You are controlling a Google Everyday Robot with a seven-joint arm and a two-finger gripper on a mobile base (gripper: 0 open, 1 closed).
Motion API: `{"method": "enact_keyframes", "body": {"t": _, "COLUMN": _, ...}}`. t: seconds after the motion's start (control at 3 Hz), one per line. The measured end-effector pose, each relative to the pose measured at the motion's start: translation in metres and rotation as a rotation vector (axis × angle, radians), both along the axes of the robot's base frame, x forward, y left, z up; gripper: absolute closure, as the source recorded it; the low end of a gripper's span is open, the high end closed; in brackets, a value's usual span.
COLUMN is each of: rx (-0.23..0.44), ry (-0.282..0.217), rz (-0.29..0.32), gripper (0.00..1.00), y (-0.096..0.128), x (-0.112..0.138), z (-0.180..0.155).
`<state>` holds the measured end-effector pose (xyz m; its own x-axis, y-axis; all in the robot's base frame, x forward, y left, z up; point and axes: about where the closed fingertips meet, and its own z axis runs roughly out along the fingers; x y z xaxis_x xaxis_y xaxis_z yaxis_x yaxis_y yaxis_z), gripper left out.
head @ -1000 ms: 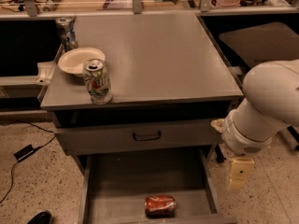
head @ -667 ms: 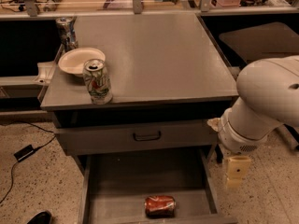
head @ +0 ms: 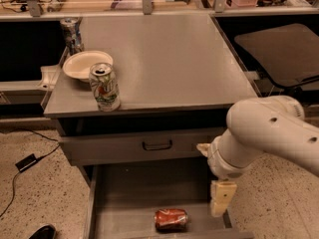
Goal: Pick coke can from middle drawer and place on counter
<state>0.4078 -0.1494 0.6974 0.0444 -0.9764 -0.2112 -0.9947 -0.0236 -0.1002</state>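
The red coke can (head: 171, 219) lies on its side on the floor of the open grey middle drawer (head: 129, 198), near its front edge. The gripper (head: 220, 199) hangs from the white arm over the drawer's right side, a little right of and above the can, apart from it. The grey counter (head: 164, 59) is the wide flat top of the cabinet.
On the counter's left stand a white-and-green soda can (head: 104, 87), a white plate (head: 84, 63) and a silvery-blue can (head: 72, 34). The drawer above has a black loop handle (head: 157, 145). A black cable and plug (head: 25, 162) lie on the floor at left.
The arm has moved left and down, bringing the gripper over the open drawer's right side, nearer the coke can. The can has not moved.
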Motion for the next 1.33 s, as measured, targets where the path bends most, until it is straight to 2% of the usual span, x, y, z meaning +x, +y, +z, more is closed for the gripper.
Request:
{"method": "enact_keyframes", "body": {"t": 0.33, "rx": 0.070, "ry": 0.024, "rz": -0.010, "gripper": 0.00, "y": 0.033, "x": 0.001, "z": -0.070}}
{"method": "enact_keyframes", "body": {"t": 0.67, "rx": 0.070, "ry": 0.024, "rz": -0.010, "gripper": 0.00, "y": 0.033, "x": 0.001, "z": -0.070}}
{"method": "enact_keyframes", "body": {"t": 1.0, "rx": 0.054, "ry": 0.060, "rz": 0.003, "gripper": 0.18, "y": 0.045, "x": 0.008, "z": -0.104}}
{"method": "enact_keyframes", "body": {"t": 1.33, "rx": 0.034, "ry": 0.122, "rz": 0.017, "gripper": 0.26, "y": 0.056, "x": 0.009, "z": -0.159}}
